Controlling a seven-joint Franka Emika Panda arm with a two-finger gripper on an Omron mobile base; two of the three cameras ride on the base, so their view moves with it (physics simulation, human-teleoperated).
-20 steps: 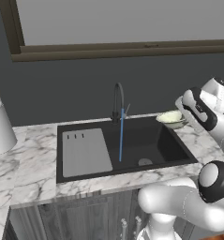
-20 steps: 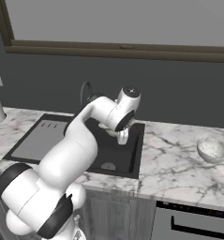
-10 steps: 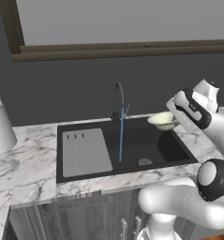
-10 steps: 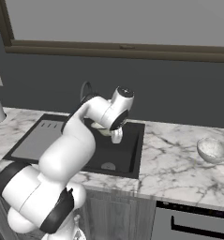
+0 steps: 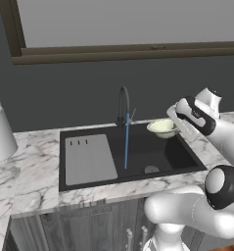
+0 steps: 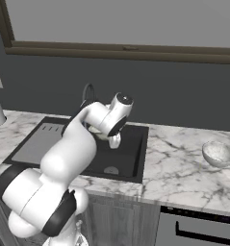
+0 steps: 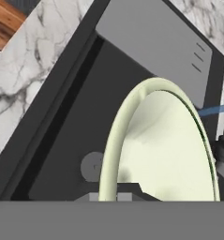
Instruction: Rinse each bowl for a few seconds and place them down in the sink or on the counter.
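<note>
A pale cream bowl (image 5: 162, 127) hangs over the right back part of the black sink (image 5: 157, 153), with my gripper (image 5: 175, 128) shut on its right rim. The bowl is a short way right of the blue water stream (image 5: 127, 145) that falls from the dark faucet (image 5: 123, 105). In the hand view the bowl (image 7: 167, 145) hangs mouth up, pinched at its rim by the gripper (image 7: 116, 197), above the basin and its drain (image 7: 91, 166). A second bowl (image 6: 219, 153) sits upright on the marble counter (image 6: 179, 175), far right of the sink.
The grey drainboard panel (image 5: 89, 159) covers the sink's left part. A tall white cylinder (image 5: 1, 133) stands on the counter at far left. The round drain (image 5: 151, 169) lies in the basin floor, right of the stream. A dark wall rises behind the counter.
The arm has carried the held bowl leftward, from above the sink's right rim toward the water stream. The water still runs, and the bowl on the counter has not moved.
</note>
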